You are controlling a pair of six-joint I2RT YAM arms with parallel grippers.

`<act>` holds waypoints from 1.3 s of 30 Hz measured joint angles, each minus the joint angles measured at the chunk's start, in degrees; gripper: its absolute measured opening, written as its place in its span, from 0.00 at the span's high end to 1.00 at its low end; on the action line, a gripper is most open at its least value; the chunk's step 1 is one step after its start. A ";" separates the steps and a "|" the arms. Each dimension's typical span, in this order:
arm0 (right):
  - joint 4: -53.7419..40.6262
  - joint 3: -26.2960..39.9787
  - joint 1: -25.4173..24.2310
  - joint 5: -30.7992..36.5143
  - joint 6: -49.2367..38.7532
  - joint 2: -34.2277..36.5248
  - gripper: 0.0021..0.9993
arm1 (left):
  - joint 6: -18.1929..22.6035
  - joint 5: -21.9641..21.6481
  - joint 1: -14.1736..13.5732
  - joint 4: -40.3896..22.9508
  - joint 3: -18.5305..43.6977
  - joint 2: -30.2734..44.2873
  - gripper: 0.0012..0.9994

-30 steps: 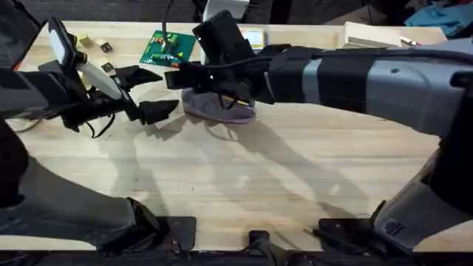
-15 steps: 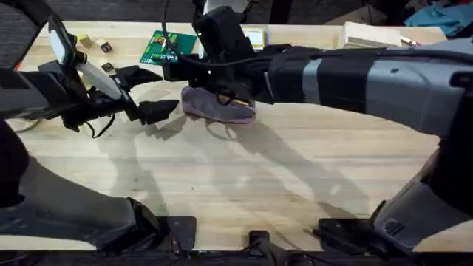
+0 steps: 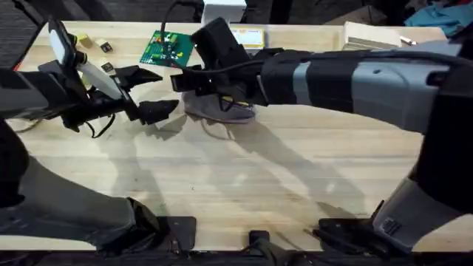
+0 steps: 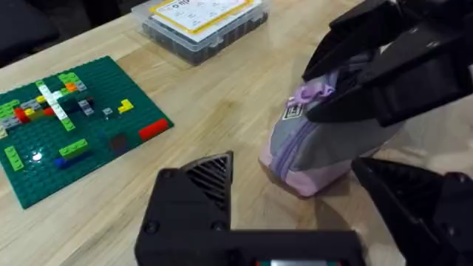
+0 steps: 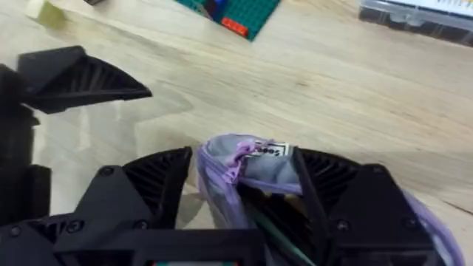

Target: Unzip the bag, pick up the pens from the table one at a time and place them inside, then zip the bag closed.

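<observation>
The right arm reaches from the right edge across the far half of the tabletop (image 3: 244,185), its dark and grey body crossing the far planks toward the far centre. Its right end effector (image 3: 211,92) sits down over the bag (image 3: 222,109), which lies on the wood in the far-centre region, slightly left of the middle. In the right wrist view the two black fingers (image 5: 144,188) stand on either side of the bag's end (image 5: 251,166), still open around the lavender fabric and the purple zipper, so the end effector is not yet holding the bag by its top edge. A small label with dark print shows on the grey side panel just beside the zipper end. A thin green line shows in the dark gap of the bag below the zipper; what it is cannot be told.

The left end effector (image 3: 151,92) hovers just to the left of the bag, apart from it, with its fingers spread wide. In the left wrist view its fingers (image 4: 196,192) frame the bag (image 4: 318,155), which stands upright with its grey panel facing and the right end effector (image 4: 384,81) open over its top.

Farther back, a green brick baseplate (image 3: 168,49) with small coloured pieces lies on the tabletop beyond the left end effector. A clear plastic parts box (image 4: 199,22) with a yellow-and-white label rests near the far edge, behind the bag. A few small blocks (image 3: 103,46) lie toward the far left corner.
</observation>
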 joint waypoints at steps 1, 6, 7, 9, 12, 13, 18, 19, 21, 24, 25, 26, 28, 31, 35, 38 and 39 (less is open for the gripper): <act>0.07 0.00 0.00 0.13 0.00 0.12 0.19 | 0.00 0.00 0.00 0.01 0.00 0.00 0.01; 0.12 0.00 -0.07 1.39 0.23 0.21 0.49 | 0.00 0.00 0.00 0.02 0.00 0.00 0.01; 0.13 0.00 -0.07 1.50 0.24 0.21 0.52 | 0.00 0.00 0.00 0.02 0.00 0.00 0.01; 0.18 0.00 -0.04 1.80 0.26 0.23 0.58 | 0.00 0.00 0.00 0.00 0.00 0.00 0.01; 0.32 0.00 -0.04 1.93 0.42 0.24 0.64 | 0.00 0.00 0.00 0.01 0.00 -0.01 0.01; 0.47 0.00 0.00 1.97 0.42 0.24 0.67 | 0.00 0.00 0.00 0.02 0.00 0.00 0.01; 2.01 0.00 0.97 1.43 0.69 0.24 0.95 | 0.00 0.00 0.00 0.02 0.00 0.00 0.01; 1.95 0.00 1.11 1.32 0.77 0.24 0.96 | 0.00 0.00 0.00 0.02 0.00 0.00 0.01; 1.88 0.00 1.40 1.01 0.81 0.24 0.97 | 0.00 0.00 0.00 0.00 0.00 0.00 0.01; 1.88 0.00 1.38 0.96 0.81 0.17 0.97 | 0.00 0.00 0.00 0.00 0.00 0.00 0.01; 1.81 0.00 1.38 0.96 0.81 0.03 0.97 | 0.00 0.00 0.00 0.02 0.00 -0.02 0.01; 1.73 0.00 1.38 0.94 0.81 -0.20 0.97 | 0.00 0.00 0.00 0.01 0.00 0.00 0.01; 1.72 0.00 1.38 0.81 0.81 -0.80 0.97 | 0.00 0.00 0.00 0.02 0.00 0.00 0.01; 1.56 0.00 1.38 0.73 -0.19 -2.98 0.97 | 0.00 0.00 0.00 0.00 0.00 -0.01 0.01; 1.63 0.00 1.44 0.59 -1.18 -4.07 0.97 | 0.00 0.00 0.00 0.01 0.00 0.00 0.01; 1.75 0.00 1.44 0.59 -1.59 -4.52 0.97 | 0.00 0.00 0.00 0.02 0.00 0.00 0.01; 1.75 0.00 1.44 0.59 -1.64 -4.53 0.97 | 0.00 0.00 0.00 0.00 0.00 0.00 0.01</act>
